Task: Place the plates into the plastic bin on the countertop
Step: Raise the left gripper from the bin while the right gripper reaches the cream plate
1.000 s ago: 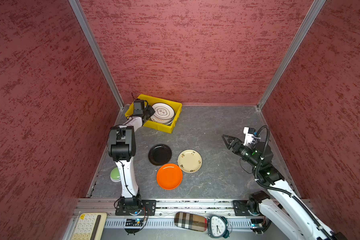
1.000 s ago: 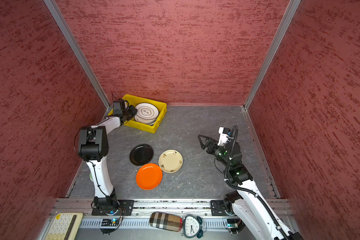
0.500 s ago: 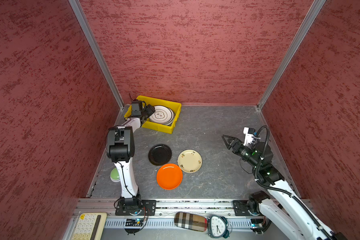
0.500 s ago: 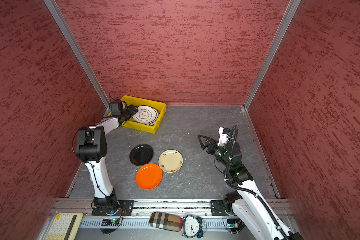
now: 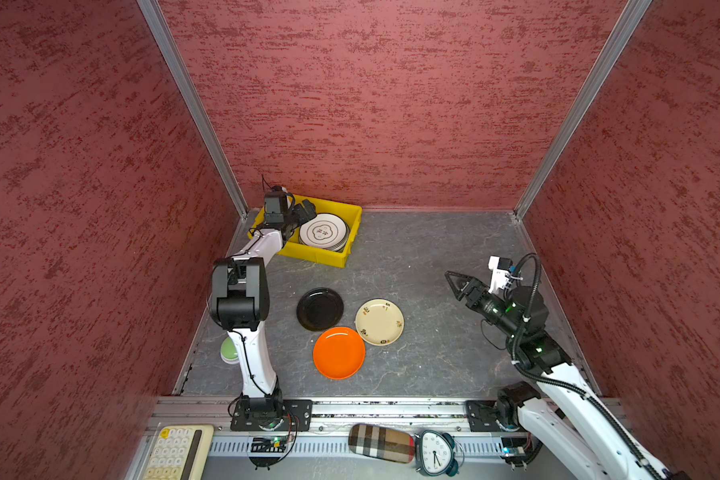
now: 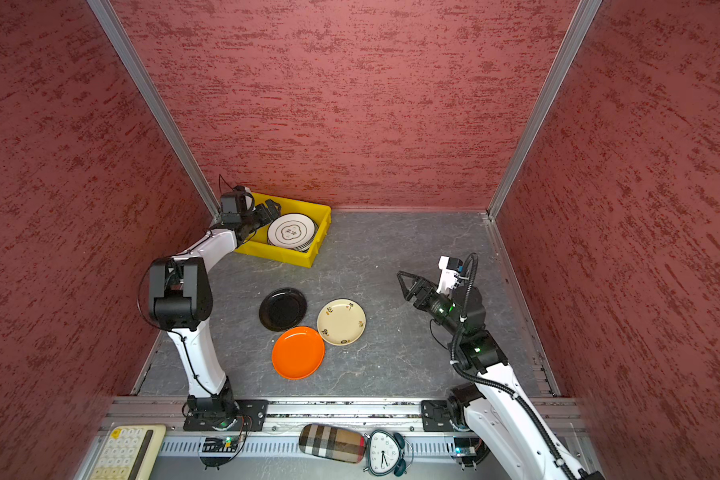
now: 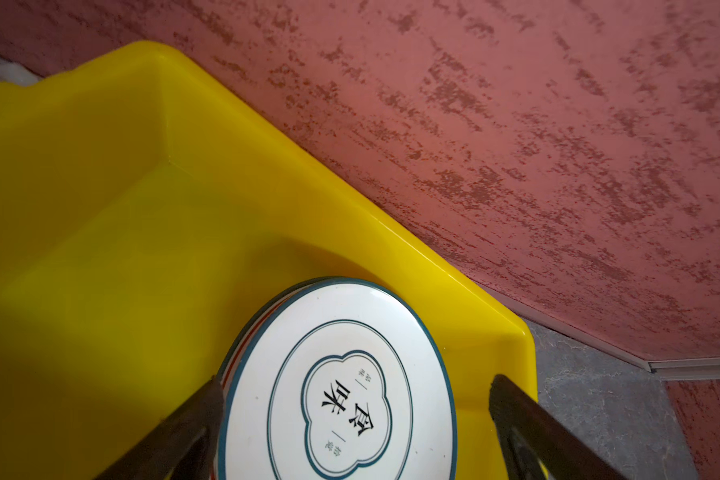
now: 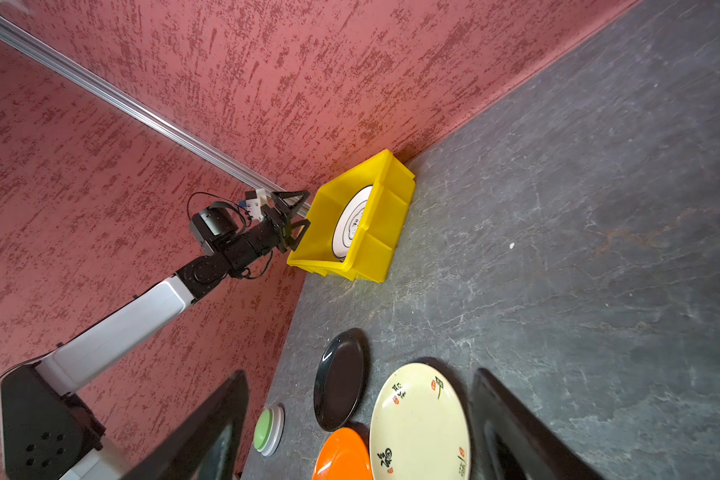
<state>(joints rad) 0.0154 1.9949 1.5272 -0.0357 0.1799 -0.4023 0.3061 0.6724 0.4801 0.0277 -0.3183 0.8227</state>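
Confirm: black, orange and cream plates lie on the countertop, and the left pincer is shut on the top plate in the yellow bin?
No. The left pincer is open: the left wrist view shows its jaws spread wider than the top plate, which lies on the stack in the yellow bin. The black plate, orange plate and cream plate do lie on the countertop.
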